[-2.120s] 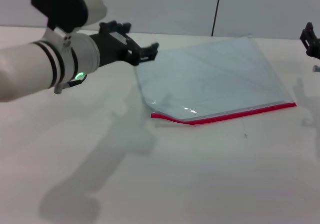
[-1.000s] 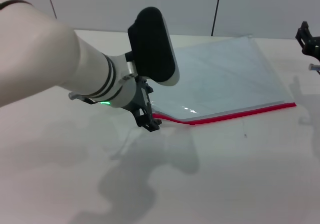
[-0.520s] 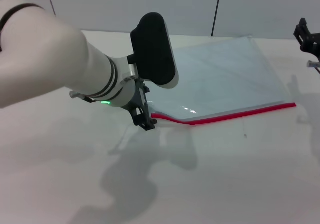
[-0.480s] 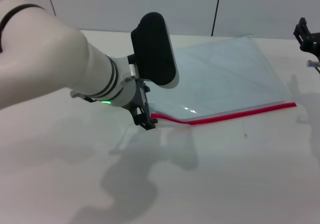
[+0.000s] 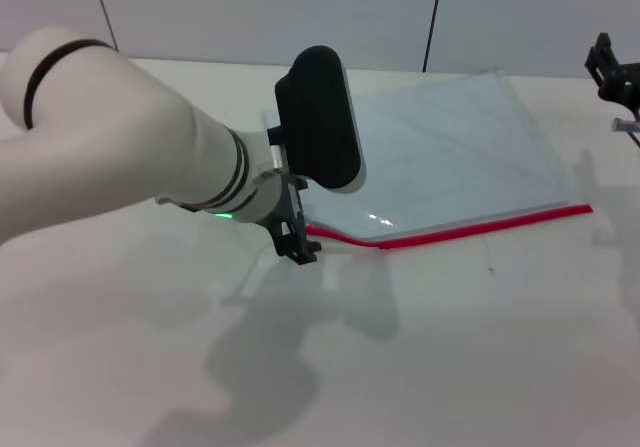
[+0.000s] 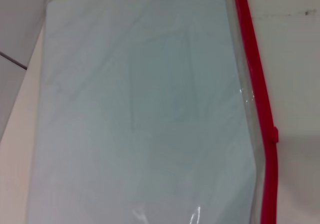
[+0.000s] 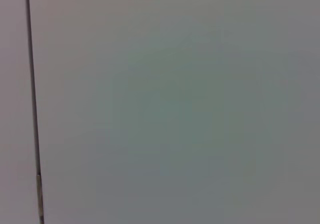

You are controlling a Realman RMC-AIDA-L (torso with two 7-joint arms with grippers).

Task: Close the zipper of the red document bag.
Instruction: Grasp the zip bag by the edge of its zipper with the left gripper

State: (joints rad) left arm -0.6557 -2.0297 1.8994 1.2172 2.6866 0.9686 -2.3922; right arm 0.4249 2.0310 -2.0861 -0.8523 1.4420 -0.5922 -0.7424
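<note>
The red document bag (image 5: 440, 152) lies flat on the white table, translucent pale blue-grey. Its zipper (image 5: 470, 229) is a bright red strip along the edge nearest me. My left gripper (image 5: 298, 249) points down at the table just beside the zipper's left end, at the bag's near-left corner. The black wrist block above it hides part of the bag's left side. The left wrist view looks down on the bag (image 6: 140, 108), with the zipper (image 6: 255, 83) along one side and a small red bump on the strip. My right gripper (image 5: 612, 70) hangs raised at the far right, away from the bag.
The white table (image 5: 450, 347) stretches out in front of the bag. A thin dark seam runs down the grey wall behind the bag. The right wrist view shows only the wall and a thin dark line (image 7: 32, 103).
My left arm swung from the back left, turned downward and came to the bag's near-left corner; lately it edged slightly right. The right gripper rose a little. The bag has not moved.
</note>
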